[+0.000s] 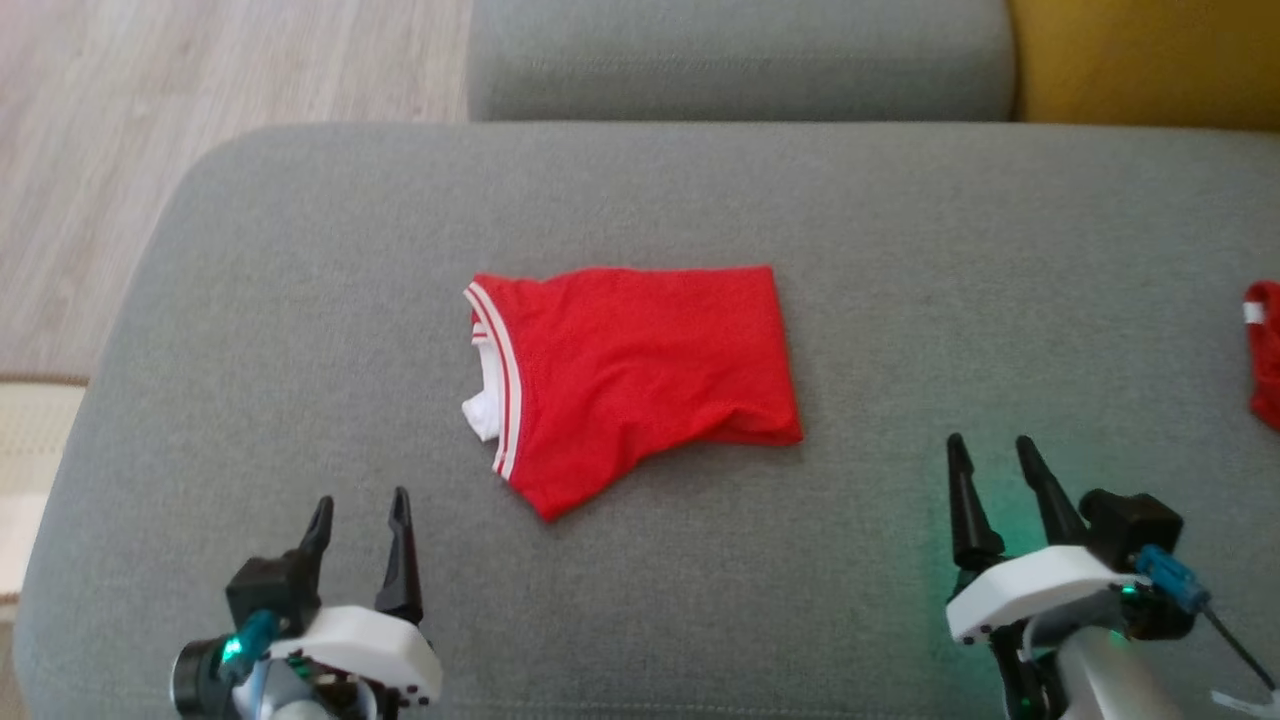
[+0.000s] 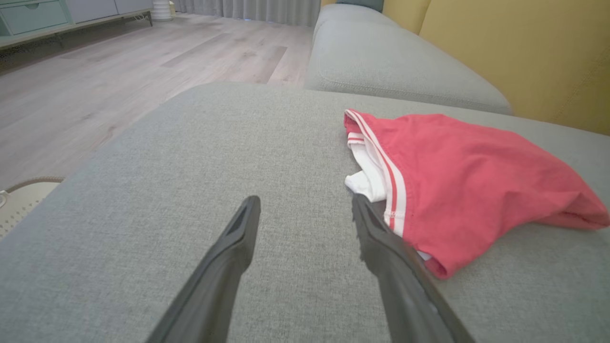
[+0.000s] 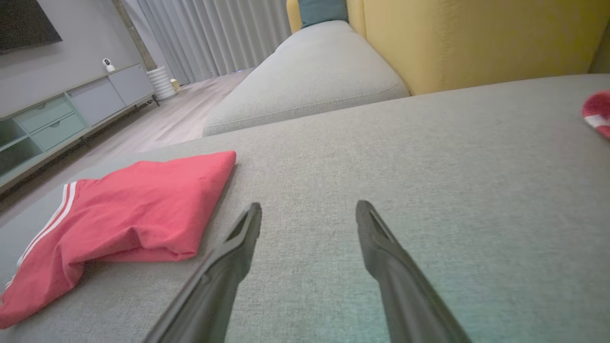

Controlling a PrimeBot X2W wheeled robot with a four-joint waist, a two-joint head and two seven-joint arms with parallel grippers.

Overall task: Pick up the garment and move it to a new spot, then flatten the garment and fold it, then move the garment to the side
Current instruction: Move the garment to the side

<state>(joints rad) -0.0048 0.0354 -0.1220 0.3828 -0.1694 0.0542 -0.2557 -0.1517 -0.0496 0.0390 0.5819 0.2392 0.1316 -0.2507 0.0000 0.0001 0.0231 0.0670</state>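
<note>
Garment (image 1: pixel 640 370): red cloth with a white-striped band and a white inner layer at its left end, lying folded at the centre of the head view, flat on the grey cushion (image 1: pixel 300 300).
Garment edges: striped band to the left of the frame, a rumpled fold along the lower right, one corner pointing toward the bottom.
Left gripper (image 1: pixel 362 497): lower left of the head view, its two dark fingers spread apart with nothing between them, clear of the cloth.
Left wrist view: the right-hand finger tip sits just beside the white inner layer; I cannot tell if it touches.
Right gripper (image 1: pixel 990 440): lower right of the head view, fingers parted and empty, apart from the garment's right end.
Second red item (image 1: pixel 1265 350): right edge of the frame, partly cut off.
Floor (image 1: pixel 200 100): pale wood, upper left.
Backrest (image 1: pixel 1150 60): yellow, upper right.
Cabinet (image 3: pixel 57 114): pale, with drawers, left of the right wrist view.
</note>
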